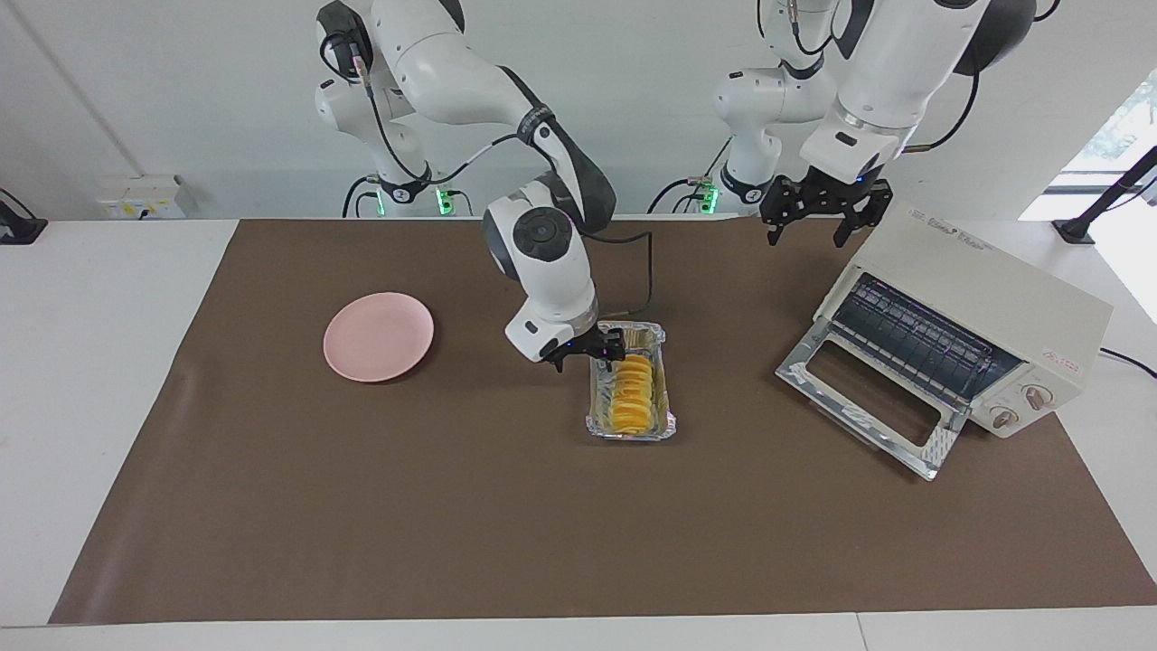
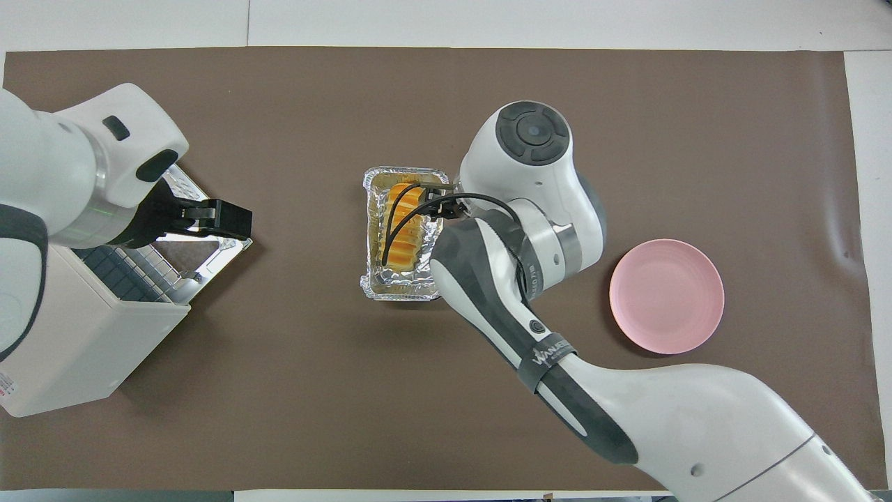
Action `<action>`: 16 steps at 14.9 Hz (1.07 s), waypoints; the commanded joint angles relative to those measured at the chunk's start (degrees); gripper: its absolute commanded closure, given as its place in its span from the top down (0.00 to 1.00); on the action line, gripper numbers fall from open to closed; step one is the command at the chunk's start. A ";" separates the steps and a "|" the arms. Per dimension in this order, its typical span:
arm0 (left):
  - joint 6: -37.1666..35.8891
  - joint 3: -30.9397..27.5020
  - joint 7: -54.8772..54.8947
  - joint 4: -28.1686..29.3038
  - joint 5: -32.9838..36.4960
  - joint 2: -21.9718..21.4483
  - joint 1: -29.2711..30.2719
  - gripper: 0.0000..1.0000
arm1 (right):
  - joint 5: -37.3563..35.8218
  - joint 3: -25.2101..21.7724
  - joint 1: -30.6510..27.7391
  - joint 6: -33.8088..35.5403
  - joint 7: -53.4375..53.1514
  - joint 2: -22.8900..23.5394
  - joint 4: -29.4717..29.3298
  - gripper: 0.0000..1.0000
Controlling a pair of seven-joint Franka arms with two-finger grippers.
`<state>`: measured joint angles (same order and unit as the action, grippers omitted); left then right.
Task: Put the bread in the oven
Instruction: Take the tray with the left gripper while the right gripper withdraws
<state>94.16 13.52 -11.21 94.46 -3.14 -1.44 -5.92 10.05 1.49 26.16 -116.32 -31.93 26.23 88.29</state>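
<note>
The bread (image 1: 631,394), a ridged golden-yellow loaf, lies in a crinkled foil tray (image 1: 671,423) at mid table; it also shows in the overhead view (image 2: 403,233) in the tray (image 2: 376,289). My right gripper (image 1: 589,351) hangs open and empty just above the tray's rim toward the right arm's end, also seen from overhead (image 2: 433,207). The cream-white oven (image 1: 985,298) stands toward the left arm's end with its glass door (image 1: 868,398) dropped open and the rack showing. My left gripper (image 1: 813,221) is open and raised beside the oven's top; from overhead (image 2: 230,217) it covers the door.
A round pink plate (image 1: 378,336) sits toward the right arm's end. A brown mat (image 1: 452,506) covers the table. The right arm's black cable (image 1: 647,280) loops above the tray. The oven body (image 2: 77,341) fills the corner near the left arm.
</note>
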 commanded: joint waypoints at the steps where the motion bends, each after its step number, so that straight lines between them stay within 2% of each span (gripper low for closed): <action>1: 4.79 -0.69 -3.01 -0.15 -2.31 4.68 -2.86 1.00 | 0.94 0.53 -6.54 4.33 4.32 -5.39 1.19 1.00; 6: 18.49 -0.87 -19.62 -0.76 1.90 17.86 -16.73 1.00 | -1.08 -0.26 -17.09 9.44 17.05 -8.91 1.45 1.00; 8: 23.42 -0.95 -20.25 -0.68 2.78 21.47 -18.77 1.00 | -2.04 -0.26 -21.04 10.23 23.46 -9.88 1.45 1.00; 11: 24.93 -1.48 -27.43 -3.74 7.42 28.84 -23.69 1.00 | -2.22 -0.26 -25.97 12.51 29.71 -11.72 1.36 1.00; 14: 27.91 -1.31 -28.69 -3.23 9.11 31.06 -23.87 1.00 | -4.58 -0.43 -29.49 15.05 37.88 -13.22 1.28 1.00; 15: 28.01 -1.31 -28.69 -3.05 9.03 31.06 -23.87 0.88 | -6.77 -0.35 -30.28 16.72 39.47 -14.18 1.19 1.00; 16: 28.27 -1.31 -28.69 -3.14 8.94 31.41 -23.79 0.83 | -8.53 -0.35 -30.38 18.56 40.79 -15.41 1.27 1.00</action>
<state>121.89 13.09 -38.87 92.47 4.60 29.29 -29.08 4.63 0.34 -3.17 -100.39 5.69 13.80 88.37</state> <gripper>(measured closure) 0.075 0.000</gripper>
